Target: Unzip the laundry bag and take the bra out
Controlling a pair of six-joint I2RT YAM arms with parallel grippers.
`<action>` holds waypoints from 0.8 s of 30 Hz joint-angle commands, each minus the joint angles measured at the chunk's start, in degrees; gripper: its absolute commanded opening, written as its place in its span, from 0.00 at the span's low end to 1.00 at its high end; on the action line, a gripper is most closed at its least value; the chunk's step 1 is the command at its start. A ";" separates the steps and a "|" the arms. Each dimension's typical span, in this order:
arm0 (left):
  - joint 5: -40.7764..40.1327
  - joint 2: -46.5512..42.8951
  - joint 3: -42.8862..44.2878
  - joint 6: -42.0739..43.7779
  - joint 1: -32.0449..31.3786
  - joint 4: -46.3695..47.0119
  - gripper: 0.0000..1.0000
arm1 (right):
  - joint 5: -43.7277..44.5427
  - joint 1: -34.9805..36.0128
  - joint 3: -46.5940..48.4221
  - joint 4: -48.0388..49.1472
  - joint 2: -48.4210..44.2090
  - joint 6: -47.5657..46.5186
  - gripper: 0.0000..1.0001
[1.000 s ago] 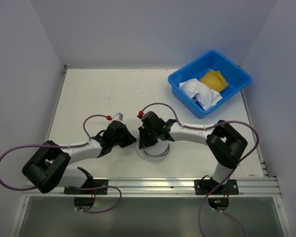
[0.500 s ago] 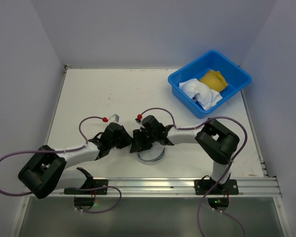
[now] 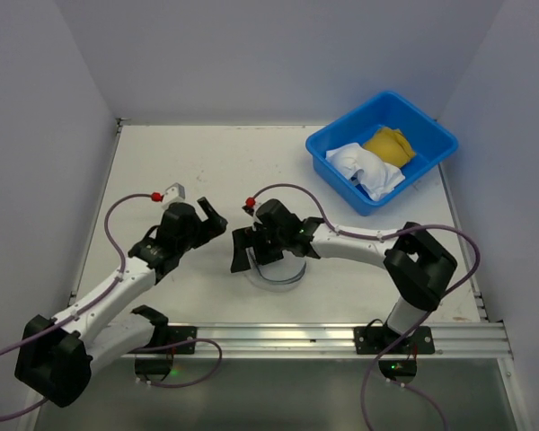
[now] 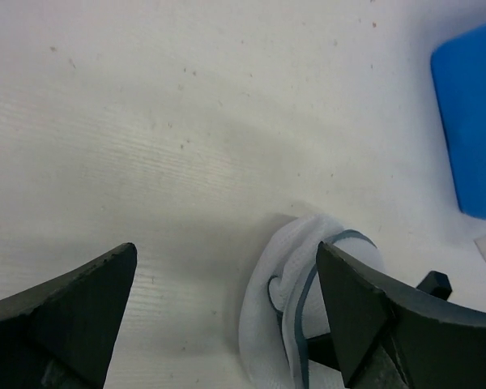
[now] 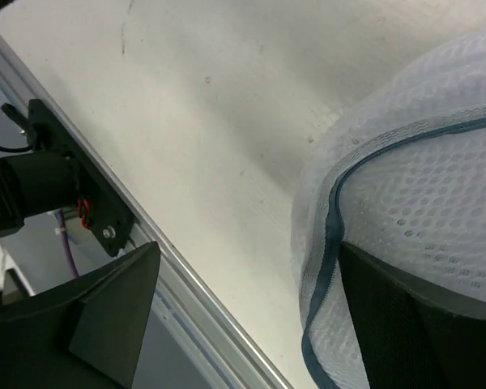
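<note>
- The laundry bag [image 3: 283, 272] lies on the surface [image 3: 207, 162] toward its 6 o'clock edge.
- It looks like light, limp mesh, likely to crumple and slide if pushed. The firmer zipper rim [image 5: 334, 194] seems the better hold, though I cannot make out the pull.
- The right end effector [image 5: 249, 251] is spread wide at the bag's 9 o'clock side. One finger rests against the mesh and it pinches nothing.
- The left end effector [image 4: 225, 259] is also spread wide and empty, apart from the bag at its 10 o'clock.
</note>
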 commanded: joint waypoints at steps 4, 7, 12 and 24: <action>-5.09 -2.76 6.19 5.53 2.15 -8.86 0.98 | 7.62 1.07 9.69 -13.90 -5.60 -6.31 0.99; -6.67 -3.82 8.47 6.68 3.29 -11.85 1.00 | 10.35 1.07 12.33 -17.59 -6.83 -7.63 0.99; -8.35 -4.52 12.43 10.10 4.79 -14.84 1.00 | 17.43 0.89 16.29 -22.43 -8.23 -11.05 0.99; -7.91 -7.95 22.89 16.08 8.31 -21.52 1.00 | 24.84 -32.04 12.87 -28.05 -35.63 -11.94 0.99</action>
